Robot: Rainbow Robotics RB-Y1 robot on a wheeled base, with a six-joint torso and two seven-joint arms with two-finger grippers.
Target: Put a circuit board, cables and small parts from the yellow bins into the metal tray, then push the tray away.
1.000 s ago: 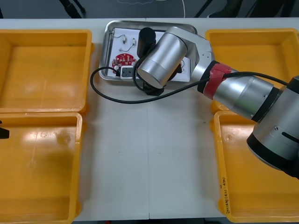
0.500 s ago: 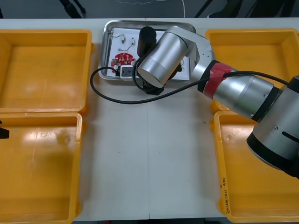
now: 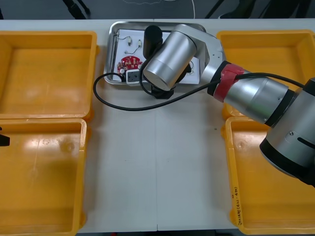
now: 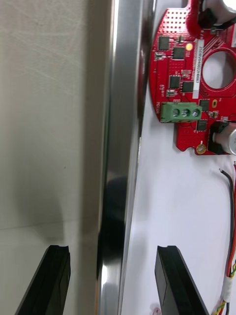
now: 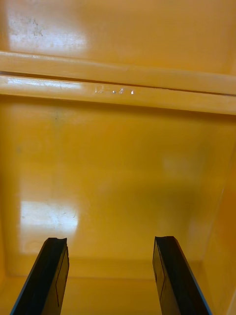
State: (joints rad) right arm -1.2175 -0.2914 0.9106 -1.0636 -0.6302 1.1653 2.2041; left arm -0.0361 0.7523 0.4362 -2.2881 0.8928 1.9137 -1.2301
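The metal tray (image 3: 114,49), white inside, stands at the table's far middle. In it lie a round red circuit board (image 3: 130,62) and small metal parts (image 3: 132,43). My right arm's black cable (image 3: 123,107) loops above the tray and table. My right arm (image 3: 170,54) reaches over the tray. My right gripper (image 4: 110,248) is open astride the tray's shiny rim (image 4: 123,123), one finger outside over the table and one inside. Beyond the inner finger lie the red circuit board (image 4: 196,83) and a red and yellow cable (image 4: 231,266). My left gripper (image 5: 110,241) hangs open over a yellow bin (image 5: 118,162).
Two yellow bins (image 3: 47,73) (image 3: 42,172) stand at the left and two (image 3: 266,44) (image 3: 270,187) at the right, with bare floors where they show. White table (image 3: 157,162) lies between them. The right arm covers the tray's right half.
My right arm has barely moved. Its black cable's loop over the table has sagged a little nearer. The left arm has stayed put.
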